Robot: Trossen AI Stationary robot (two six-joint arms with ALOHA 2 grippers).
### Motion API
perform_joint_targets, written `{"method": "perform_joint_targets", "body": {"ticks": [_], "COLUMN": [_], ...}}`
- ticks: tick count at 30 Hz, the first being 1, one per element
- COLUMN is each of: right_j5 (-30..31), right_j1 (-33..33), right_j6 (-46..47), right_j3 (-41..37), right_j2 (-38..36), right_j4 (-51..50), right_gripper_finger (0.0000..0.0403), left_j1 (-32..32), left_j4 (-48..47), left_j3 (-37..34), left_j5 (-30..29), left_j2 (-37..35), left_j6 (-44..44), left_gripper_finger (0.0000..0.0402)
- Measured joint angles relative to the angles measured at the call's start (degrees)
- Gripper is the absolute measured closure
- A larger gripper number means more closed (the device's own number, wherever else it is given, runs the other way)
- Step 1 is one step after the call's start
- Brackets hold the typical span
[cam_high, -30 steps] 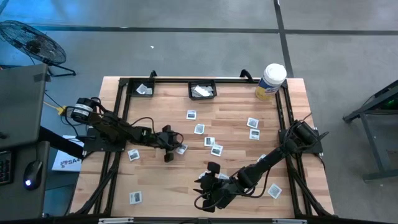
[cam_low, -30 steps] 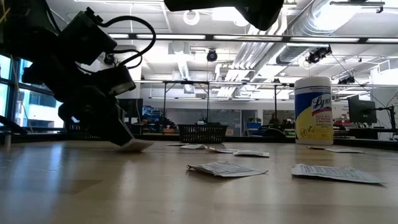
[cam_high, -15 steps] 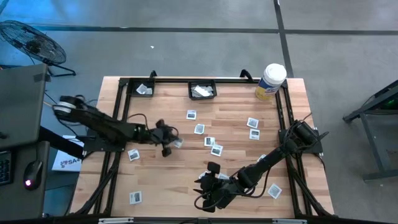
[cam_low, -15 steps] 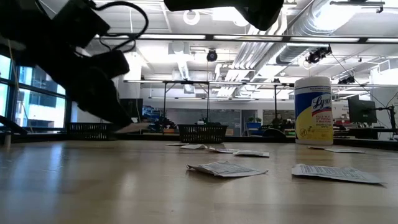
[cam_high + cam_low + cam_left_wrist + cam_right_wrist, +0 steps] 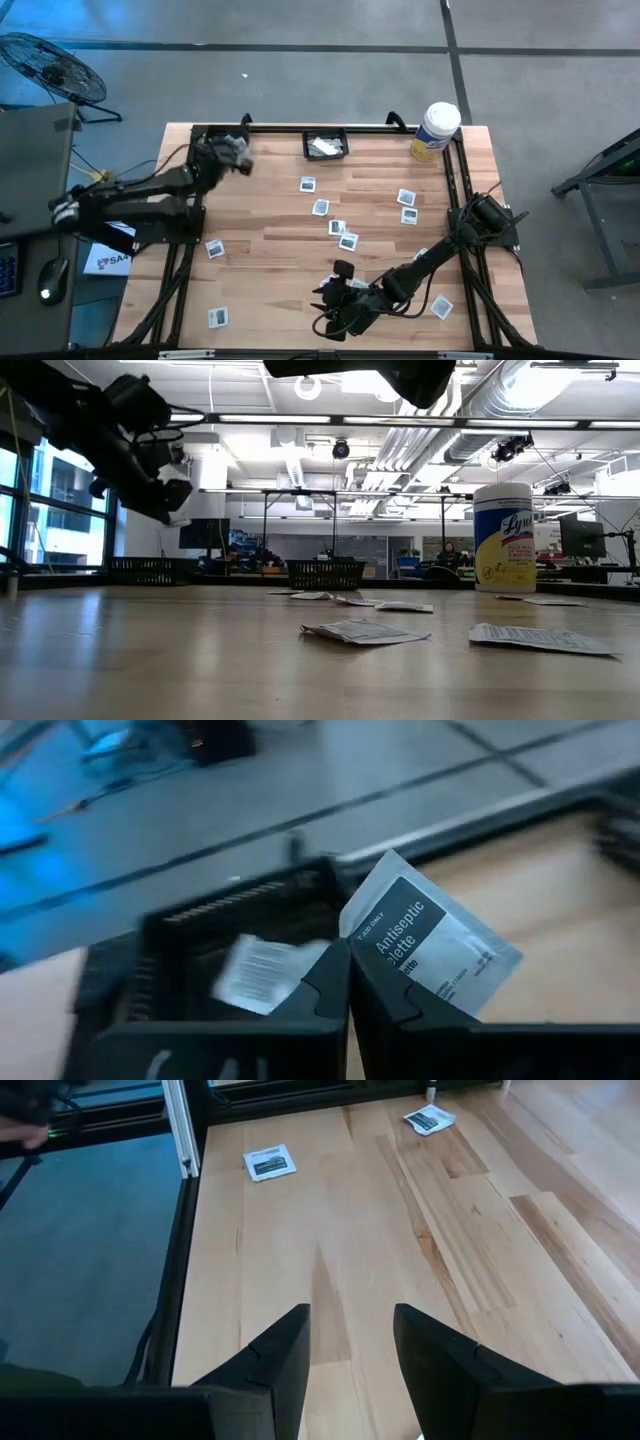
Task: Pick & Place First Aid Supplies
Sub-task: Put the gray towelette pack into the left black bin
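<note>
Holding a white packet (image 5: 425, 945) with a dark printed centre reading "Antiseptic", the left gripper (image 5: 348, 982) has its fingers pinched shut on the packet's lower corner, right above the black mesh basket (image 5: 170, 935) at the table's far-left corner. That basket already has one white packet (image 5: 262, 973) lying in it, printed side up, slightly crumpled. From above, the left gripper (image 5: 235, 155) sits at that same corner basket (image 5: 205, 135), arm stretched from the left edge. A second black basket (image 5: 326, 145) at the middle of the far edge holds a few white packets too. Loose packets (image 5: 321, 207) are scattered over the wooden table (image 5: 260, 270): small flat white squares with dark centres, several mid-table, two near the right rail, one by the left rail, one near the front-left corner. Low view shows a couple of them (image 5: 362, 630) lying flat, a little wrinkled. White tub with yellow label (image 5: 436, 130) stands upright at the far-right corner. Right gripper (image 5: 348, 1352) hangs well above bare wood near the front edge, fingers apart, nothing between them; two packets (image 5: 270, 1163) lie well ahead of it.
</note>
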Motion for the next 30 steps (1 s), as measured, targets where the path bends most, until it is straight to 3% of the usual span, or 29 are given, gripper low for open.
{"method": "perform_joint_targets", "body": {"ticks": [4,7,18,25,30], "right_j5": [0.1,0.3,-0.5,-1.4,-2.1], "right_j1": [0.0,0.0,-0.7,-0.5,-0.5], "right_j6": [-0.4,-1.0,-0.6,-0.5,-0.5], "right_j3": [0.0,0.0,0.0,0.0,0.0], "right_j2": [0.0,0.0,0.0,0.0,0.0], "right_j4": [0.0,0.2,0.2,0.2,0.3], "right_gripper_finger": [0.0263,0.0263,0.0263,0.0263,0.0263], "left_j1": [11.1,16.0,15.1,15.2,15.9], "left_j4": [-0.1,-0.8,-1.7,-5.1,-12.9], "left_j3": [2.1,4.6,11.2,17.3,21.9], "left_j5": [5.9,7.0,-5.0,0.1,3.4], "left_j2": [4.3,9.0,27.6,34.3,35.2], "left_j6": [1.8,1.5,-0.7,1.5,1.1], "left_gripper_finger": [0.0401,0.0401,0.0401,0.0391,0.0354]}}
